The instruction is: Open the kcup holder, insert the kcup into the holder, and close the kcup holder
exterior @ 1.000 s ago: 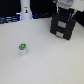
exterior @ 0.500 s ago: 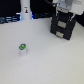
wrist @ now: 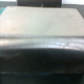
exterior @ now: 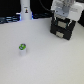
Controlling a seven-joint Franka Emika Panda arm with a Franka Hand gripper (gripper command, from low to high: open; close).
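The kcup (exterior: 22,48), a small white cup with a green top, stands upright on the white table at the exterior view's left. The kcup holder (exterior: 62,29), a black boxy unit, sits at the back right. My white-grey gripper (exterior: 62,15) hangs right over the holder's top, far from the cup. Its fingers are too blurred to tell whether they are open or shut. The wrist view is blurred: a pale flat surface (wrist: 40,22) with a dark curved band (wrist: 42,57) close under the camera. No fingertips show there.
A tall white column like a robot arm's base stands at the back left, behind the white table's far edge. Dark background runs along the table's far edge.
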